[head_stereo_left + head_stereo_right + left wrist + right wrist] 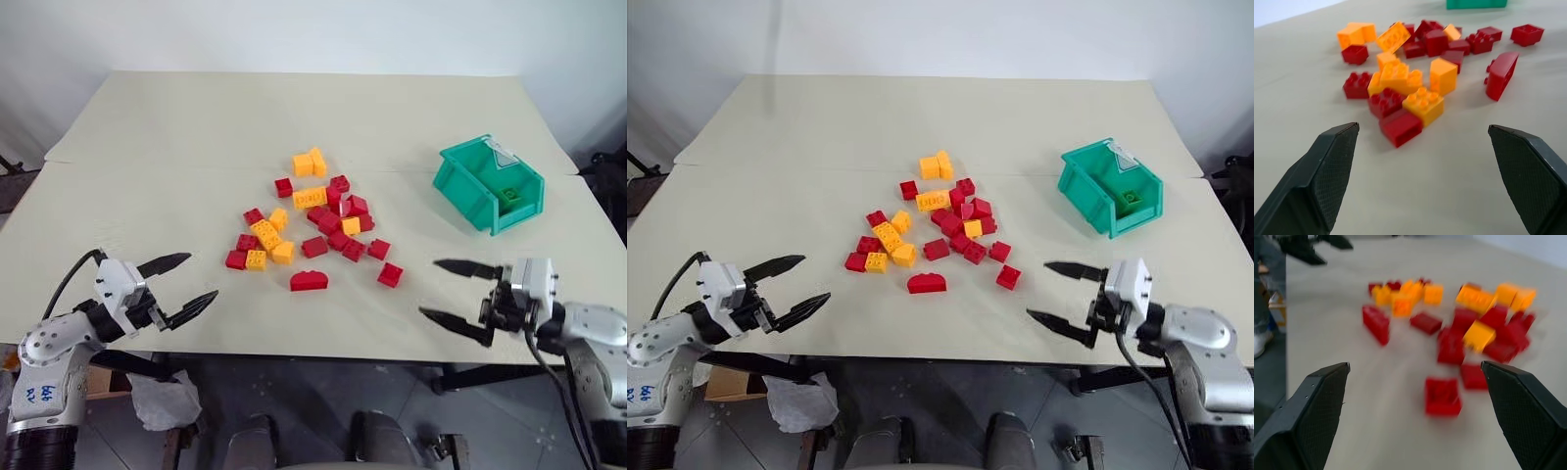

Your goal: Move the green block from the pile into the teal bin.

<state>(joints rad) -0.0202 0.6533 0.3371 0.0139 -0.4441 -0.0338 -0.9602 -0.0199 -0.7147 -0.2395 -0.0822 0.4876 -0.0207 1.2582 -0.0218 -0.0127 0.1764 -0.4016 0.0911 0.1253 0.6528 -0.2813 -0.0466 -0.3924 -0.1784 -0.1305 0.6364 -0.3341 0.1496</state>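
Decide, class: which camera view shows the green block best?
The left eye view: the green block lies inside the teal bin, seen from above. The right eye view shows much the same. The left wrist view catches just the bin's lower edge; the right wrist view faces the pile.

Looks like a lab or test room set up for robot trials, not a home; plain white walls (pixel 294 29) behind, bare of any decoration; a wide table (pixel 294 117) under a cream covering (pixel 774 211) with a seam across it, laid out for one exercise; loose red and yellow-orange toy bricks (pixel 312 227) heaped at its middle; a teal plastic storage bin (pixel 487 183) of the parts-sorting kind to one side; grey tiled floor (pixel 323 392) below the near edge; crumpled plastic wrap (pixel 162 401) left on that floor.
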